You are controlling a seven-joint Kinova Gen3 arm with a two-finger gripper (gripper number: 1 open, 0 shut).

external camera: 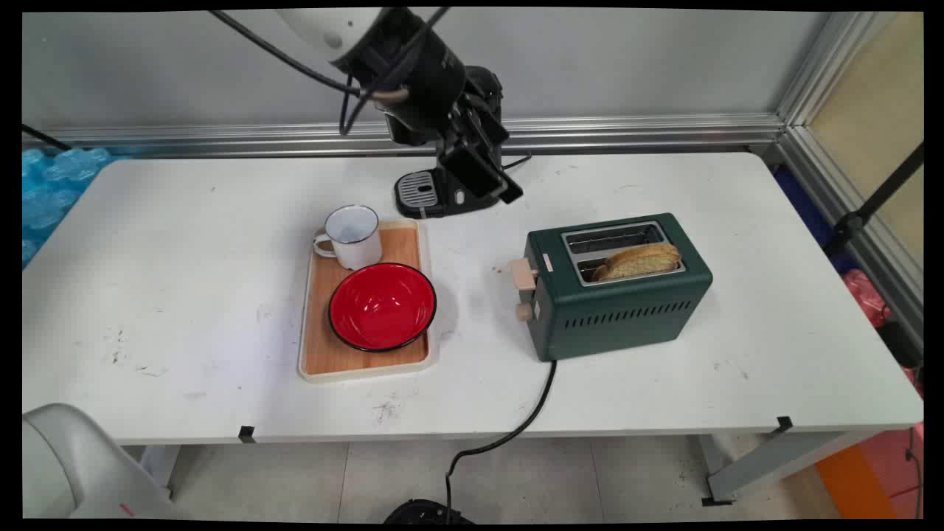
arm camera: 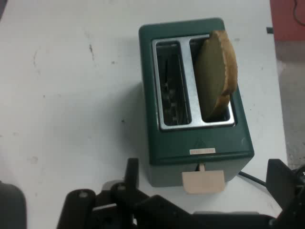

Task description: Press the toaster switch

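The black two-finger tool [external camera: 493, 181] hangs in the upper centre of the main view, raised above the white tabletop [external camera: 184, 295], its fingers spread apart and pinching nothing; in the hand view the two fingers [arm camera: 131, 174] stand wide at the lower left and lower right of the frame with the toaster between them further off. Directly behind the tool, near the tabletop's far edge, stands a small black coffee machine with a grey drip grille [external camera: 422, 193], partly hidden by the tool. To the right of centre sits a dark green two-slot toaster [external camera: 619, 306] with a beige lever [external camera: 522, 274] on its left end; a slice of browned bread [external camera: 638, 261] stands in the nearer slot, tilted, while the farther slot is open. The toaster's black cord [external camera: 516, 428] runs off the near edge of the tabletop to the floor. Left of centre lies a wooden tray with a cream rim [external camera: 310, 369], carrying a white enamel mug [external camera: 352, 236] at its far end and a red bowl with a black rim [external camera: 382, 306] just in front of it, the two close together. Bare tabletop separates the tray from the toaster, and wide bare areas lie at the left and right ends.
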